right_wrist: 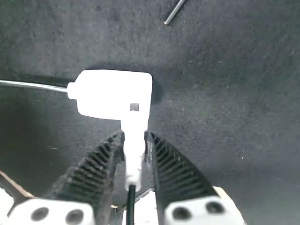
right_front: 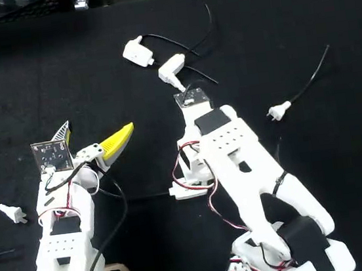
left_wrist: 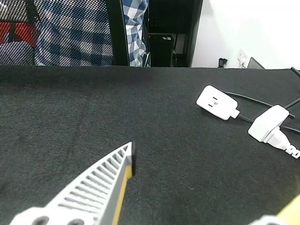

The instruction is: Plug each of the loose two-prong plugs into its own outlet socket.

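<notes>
- Right wrist view shows the right gripper point(right_wrist: 134, 139) with its fingers clamped on a white plug point(right_wrist: 134, 129). The plug's nose is against the side of a white outlet socket point(right_wrist: 112, 93), which lies on the black surface point(right_wrist: 234, 93).
- By that, a later insertion looks to be the step in hand. The next move calls for a straight push along the plug's axis until its body sits flush, and only then a release. The socket lies loose, so it could slide away under the push.
- In the high view the left gripper point(right_front: 99, 127) hovers well apart from all three sockets, with its fingers wide apart and empty.
- Two more sockets lie well beyond the first, one with a plug in it. The right-hand loose plug point(right_front: 279, 110) lies on the far side of the right arm, and the left-hand loose plug point(right_front: 12, 212) lies beside the left arm.
- The prongs are hidden where plug meets socket, so I cannot tell whether they have entered or how deep. The empty socket's slots are too small to make out from above.
</notes>
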Controlling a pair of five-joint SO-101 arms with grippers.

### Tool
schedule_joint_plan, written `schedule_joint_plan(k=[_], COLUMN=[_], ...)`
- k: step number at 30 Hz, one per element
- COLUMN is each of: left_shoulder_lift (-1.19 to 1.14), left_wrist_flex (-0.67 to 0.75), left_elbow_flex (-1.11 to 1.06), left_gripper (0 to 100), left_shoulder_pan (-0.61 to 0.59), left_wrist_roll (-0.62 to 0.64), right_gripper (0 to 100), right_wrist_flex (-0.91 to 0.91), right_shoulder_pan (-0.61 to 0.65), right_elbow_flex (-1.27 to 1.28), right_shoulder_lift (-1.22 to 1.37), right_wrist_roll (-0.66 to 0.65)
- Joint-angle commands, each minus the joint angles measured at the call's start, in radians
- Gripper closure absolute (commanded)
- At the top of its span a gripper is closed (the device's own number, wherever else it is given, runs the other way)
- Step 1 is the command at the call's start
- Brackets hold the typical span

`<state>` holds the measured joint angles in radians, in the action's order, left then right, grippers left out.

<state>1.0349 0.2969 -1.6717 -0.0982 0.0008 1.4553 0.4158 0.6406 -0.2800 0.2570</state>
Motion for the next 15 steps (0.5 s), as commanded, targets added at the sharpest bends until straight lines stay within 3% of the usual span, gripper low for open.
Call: schedule_joint_plan(k=[1,15], left_shoulder_lift=[0.014,0.014], left_wrist_flex=[0.002,0.002], left_elbow_flex=[-0.021,-0.021], left_gripper=[48,48], left_shoulder_pan=[0.010,0.010], left_wrist_roll=[0.006,0.006], right_gripper=[98.5,98.5], right_wrist_flex=[-0.015,-0.064], right_shoulder_pan=[-0.014,-0.012], right_elbow_flex=[0.010,0.047], right_shoulder_lift=[0.001,0.001], right_wrist_roll=[-0.008,-0.008])
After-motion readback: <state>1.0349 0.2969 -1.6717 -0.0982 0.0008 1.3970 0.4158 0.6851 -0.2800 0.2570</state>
